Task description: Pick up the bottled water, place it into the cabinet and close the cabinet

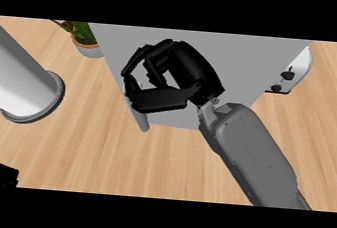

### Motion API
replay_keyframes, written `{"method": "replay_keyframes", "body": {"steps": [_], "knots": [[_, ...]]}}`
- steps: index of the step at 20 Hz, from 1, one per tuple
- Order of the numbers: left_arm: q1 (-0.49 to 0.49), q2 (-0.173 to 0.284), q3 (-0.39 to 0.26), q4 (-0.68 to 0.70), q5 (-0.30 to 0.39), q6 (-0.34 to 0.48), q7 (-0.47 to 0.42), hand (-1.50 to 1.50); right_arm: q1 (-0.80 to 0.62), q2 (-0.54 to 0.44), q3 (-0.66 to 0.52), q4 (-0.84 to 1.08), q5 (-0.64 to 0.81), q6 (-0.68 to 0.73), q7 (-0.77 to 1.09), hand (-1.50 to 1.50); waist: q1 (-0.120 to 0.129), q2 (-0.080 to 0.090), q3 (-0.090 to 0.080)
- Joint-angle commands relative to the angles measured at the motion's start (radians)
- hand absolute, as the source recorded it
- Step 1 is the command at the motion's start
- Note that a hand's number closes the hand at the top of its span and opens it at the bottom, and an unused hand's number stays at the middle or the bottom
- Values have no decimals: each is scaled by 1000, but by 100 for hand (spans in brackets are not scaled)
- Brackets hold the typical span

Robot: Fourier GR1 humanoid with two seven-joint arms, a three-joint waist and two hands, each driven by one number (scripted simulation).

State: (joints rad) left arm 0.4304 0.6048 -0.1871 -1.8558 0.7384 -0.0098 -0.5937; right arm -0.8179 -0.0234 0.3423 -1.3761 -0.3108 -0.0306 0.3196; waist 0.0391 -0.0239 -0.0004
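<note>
Cabinet (242, 66): pale grey box standing on the wooden counter at upper centre, seen from steeply above, flat top face showing. Its left front edge runs down to a rounded corner. Separate white appliance with two dark knobs to the right of the cabinet. Bottled water not visible from this view.

Grey cabinet (198, 53); black robot hand (171, 78); light wood counter (88, 145).

One cabinet (205, 63), one potted plant (85, 39), one white cylinder (11, 78), two hands (171, 78)
</note>
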Motion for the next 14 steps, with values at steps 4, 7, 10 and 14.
{"method": "replay_keyframes", "body": {"steps": [4,7,10,14], "knots": [[-24,25,29,-12,32,-27,40,150,-61,-96,-142,247,3,72,-113,150,9,46,0],[-33,7,7,-22,11,-6,42,150,-65,-133,-162,254,-10,107,-121,150,7,48,0],[-18,8,11,-49,0,-3,32,150,-54,-137,-174,260,-15,112,-145,150,18,45,1],[-70,4,11,-23,13,4,64,150,-52,-122,-155,262,-13,129,-163,150,-2,48,0]]}}
